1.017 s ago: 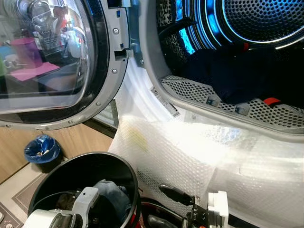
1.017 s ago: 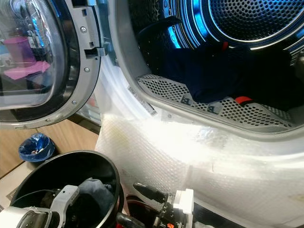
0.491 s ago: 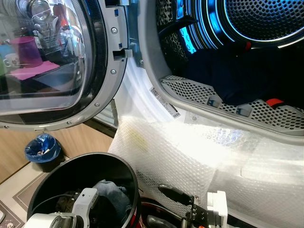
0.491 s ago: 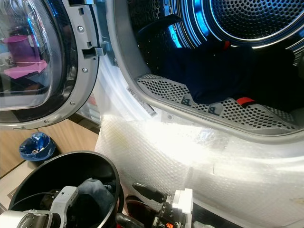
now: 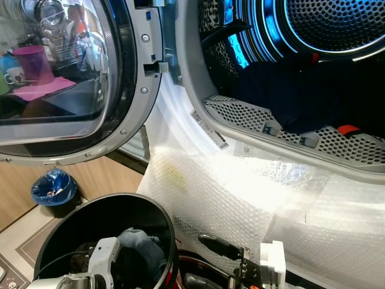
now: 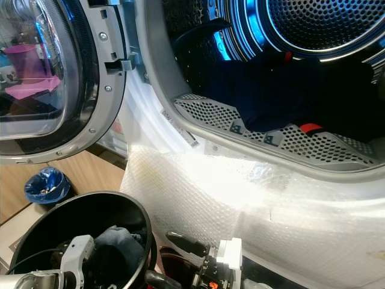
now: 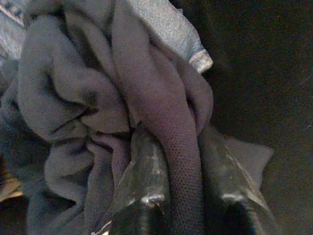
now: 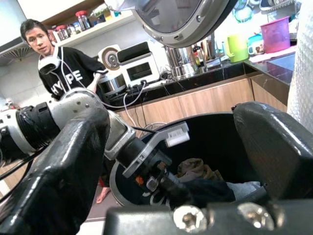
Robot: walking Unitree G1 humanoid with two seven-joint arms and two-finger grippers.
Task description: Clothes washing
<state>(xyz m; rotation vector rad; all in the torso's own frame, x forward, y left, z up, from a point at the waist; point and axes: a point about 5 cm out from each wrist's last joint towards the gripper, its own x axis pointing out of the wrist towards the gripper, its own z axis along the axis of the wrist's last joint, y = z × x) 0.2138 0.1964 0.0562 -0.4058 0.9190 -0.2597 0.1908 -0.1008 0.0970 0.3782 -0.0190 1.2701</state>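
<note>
A black laundry bucket [image 5: 157, 212] stands below the open washer drum [image 5: 337, 36]. Crumpled clothes lie in it, a dark grey knit garment [image 7: 73, 98] over a pale blue one [image 7: 161, 24]. My left gripper [image 7: 176, 139] reaches down into the bucket and is shut on a fold of the dark grey garment; its silver wrist [image 5: 103, 257] shows at the bucket's near side. My right gripper [image 5: 195, 260] hovers low beside the bucket, open with nothing between its fingers [image 8: 63, 161]. Dark navy clothes [image 5: 301, 96] lie inside the drum.
The washer's round glass door [image 5: 60, 78] stands swung open on the left. Bubble wrap [image 5: 240, 198] covers the machine's front under the opening. A small bin with a blue liner [image 5: 54, 188] sits on the floor by the wooden cabinets. A person [image 8: 63, 68] stands behind the bucket.
My left wrist has sunk a little lower and shifted slightly left into the bucket. The right gripper has drifted slightly left; the rest is unchanged.
</note>
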